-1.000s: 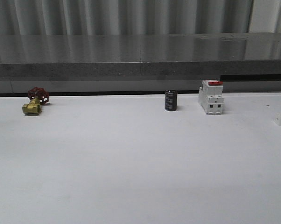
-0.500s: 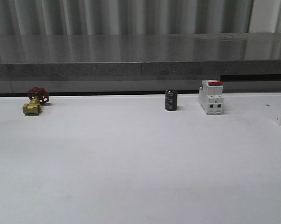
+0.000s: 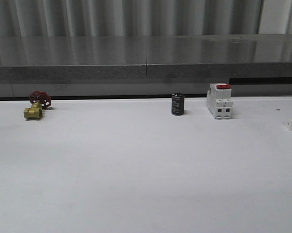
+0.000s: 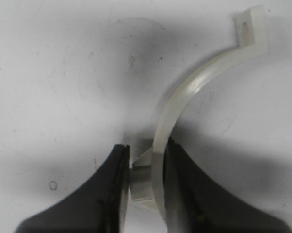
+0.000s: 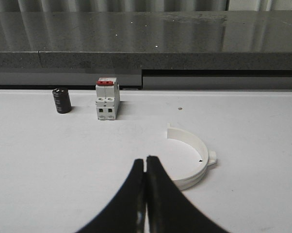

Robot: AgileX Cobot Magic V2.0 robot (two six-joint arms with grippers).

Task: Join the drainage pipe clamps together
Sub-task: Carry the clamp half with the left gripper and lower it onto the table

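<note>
Left wrist view: fingers [image 4: 172, 170] grip clamp half [image 4: 185, 97].

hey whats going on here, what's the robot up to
The left claw is shut on one white plastic half-ring clamp, gripping it near one tabbed end. The right claw is shut and empty, with the second white half-ring clamp lying on the white table just beyond it. The two halves are not yet joined. A white breaker with a red top and a black cylinder stand at the back.
</note>
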